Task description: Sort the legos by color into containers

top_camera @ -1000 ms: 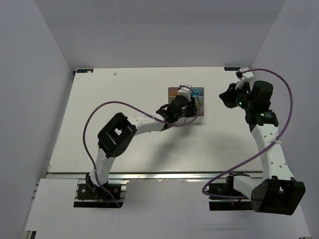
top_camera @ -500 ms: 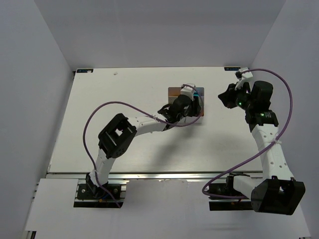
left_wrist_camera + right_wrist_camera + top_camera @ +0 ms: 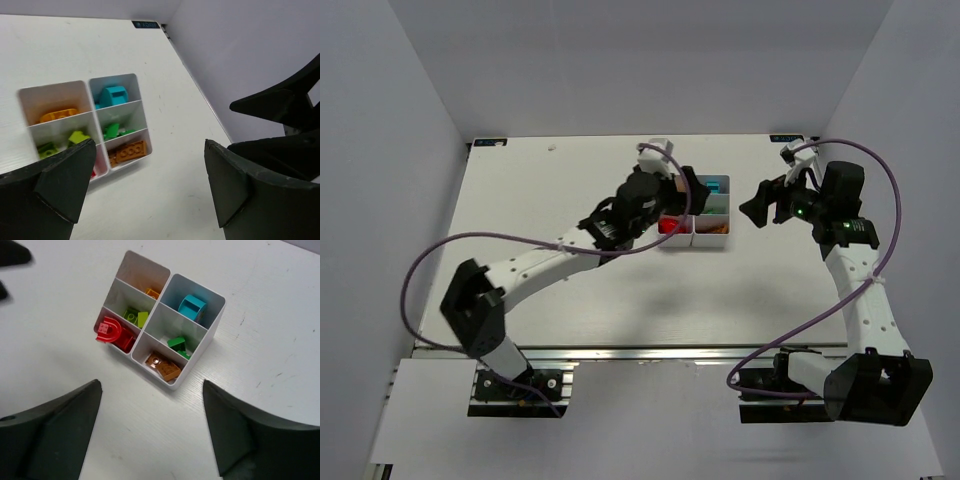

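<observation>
White table meets grey walls. The left gripper and right gripper both gape wide and empty, having sprung apart within the last second. Ahead of each pair of fingers sits the tray, uncovered since the left gripper lifted off it. Legos lie in its six cells, one colour each, so sorting looks finished.

White plastic tray smooth, slightly glossy; legos glossy plastic; table matt white, faintly scuffed.
</observation>
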